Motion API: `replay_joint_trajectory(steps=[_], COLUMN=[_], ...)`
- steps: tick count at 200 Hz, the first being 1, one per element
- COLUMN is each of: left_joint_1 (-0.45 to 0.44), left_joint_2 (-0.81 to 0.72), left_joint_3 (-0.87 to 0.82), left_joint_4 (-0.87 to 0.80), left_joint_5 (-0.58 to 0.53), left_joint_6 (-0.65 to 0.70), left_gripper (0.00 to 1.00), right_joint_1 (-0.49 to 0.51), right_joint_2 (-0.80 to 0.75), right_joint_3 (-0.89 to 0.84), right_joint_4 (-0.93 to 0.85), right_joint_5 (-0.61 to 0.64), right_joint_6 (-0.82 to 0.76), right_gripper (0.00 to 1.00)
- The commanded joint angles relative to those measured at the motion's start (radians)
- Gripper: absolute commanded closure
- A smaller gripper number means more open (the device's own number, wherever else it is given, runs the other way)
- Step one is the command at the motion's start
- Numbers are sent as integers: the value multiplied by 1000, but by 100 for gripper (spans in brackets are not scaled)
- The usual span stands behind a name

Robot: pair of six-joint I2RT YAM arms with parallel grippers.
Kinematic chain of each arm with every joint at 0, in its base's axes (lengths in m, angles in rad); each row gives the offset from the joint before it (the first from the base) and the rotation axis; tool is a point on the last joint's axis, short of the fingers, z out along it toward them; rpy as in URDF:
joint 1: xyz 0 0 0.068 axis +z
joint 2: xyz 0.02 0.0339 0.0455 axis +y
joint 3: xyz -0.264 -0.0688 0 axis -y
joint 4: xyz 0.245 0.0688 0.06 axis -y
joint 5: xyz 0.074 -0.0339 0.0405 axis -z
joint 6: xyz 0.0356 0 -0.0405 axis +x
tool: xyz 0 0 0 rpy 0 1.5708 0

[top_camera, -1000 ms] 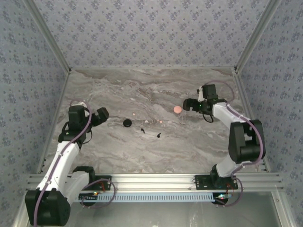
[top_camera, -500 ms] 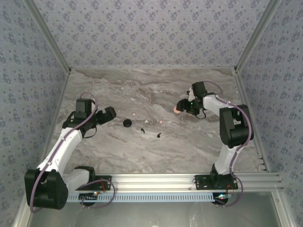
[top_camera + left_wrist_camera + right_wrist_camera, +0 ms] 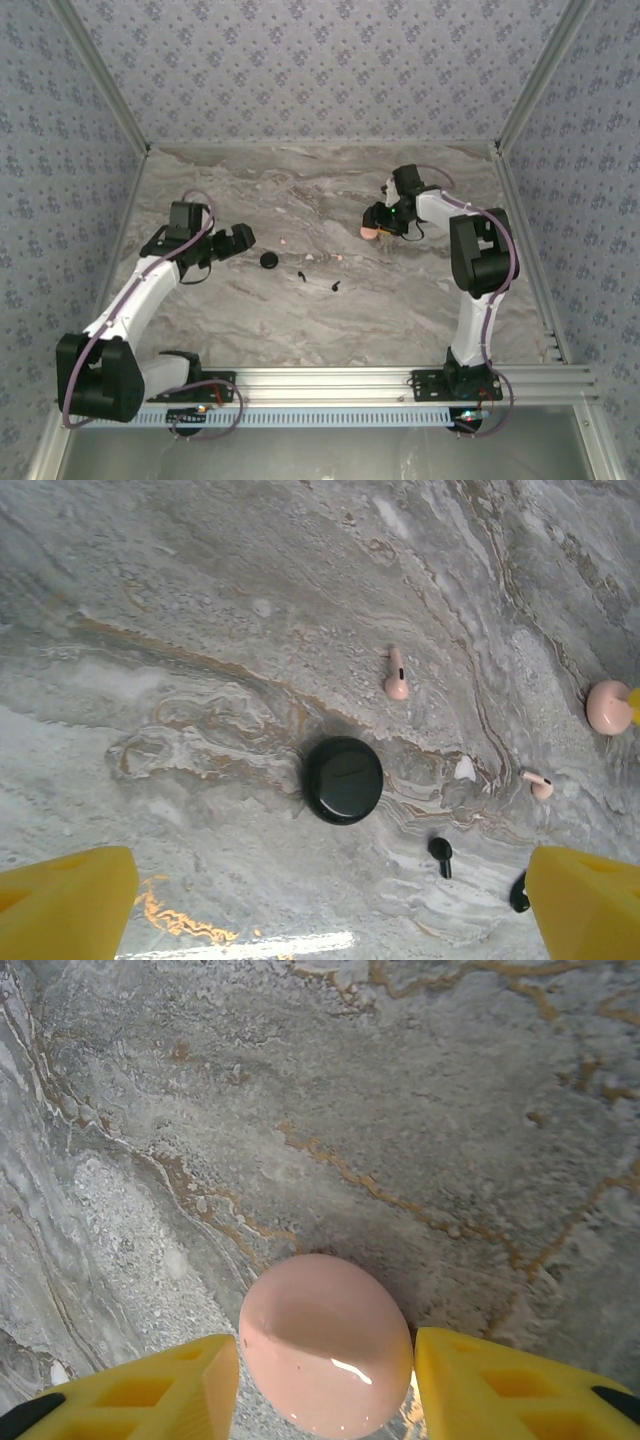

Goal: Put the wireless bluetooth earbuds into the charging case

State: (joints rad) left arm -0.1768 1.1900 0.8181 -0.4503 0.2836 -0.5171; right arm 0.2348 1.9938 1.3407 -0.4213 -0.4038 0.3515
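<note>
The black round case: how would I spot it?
Look at the marble table, left of centre, just ahead of the left gripper. The black round case lies there, a disc far bigger than the tiny black earbuds to its right, and dark where the other round case is pink.

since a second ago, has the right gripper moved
Yes. In the top view the right gripper has shifted left, up to the pink round case, which has moved slightly left; its fingers now flank it.
</note>
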Motion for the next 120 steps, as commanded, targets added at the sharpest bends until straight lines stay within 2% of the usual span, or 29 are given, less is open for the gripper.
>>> replay_joint_trajectory(steps=[1,49,67,120], left_joint_1=[-29,-130,-177,-288], left_joint_2=[29,174,261,578], left_joint_3=[54,168,238,494], left_joint_4=[-9,18,32,68], left_joint_5=[34,38,34,83], left_joint_6=[6,-1,-15,-75], left_gripper=[1,1,2,17], right_joint_1=[17,32,23,-37], right_joint_2=[32,21,-4,-41], right_joint_3=[46,63,47,-4], right_joint_4=[-51,-67,-58,-27], right_joint_5=[-36,-14,-14,-101], right_joint_6=[-7,0,3,2], right_gripper=[50,50,46,47])
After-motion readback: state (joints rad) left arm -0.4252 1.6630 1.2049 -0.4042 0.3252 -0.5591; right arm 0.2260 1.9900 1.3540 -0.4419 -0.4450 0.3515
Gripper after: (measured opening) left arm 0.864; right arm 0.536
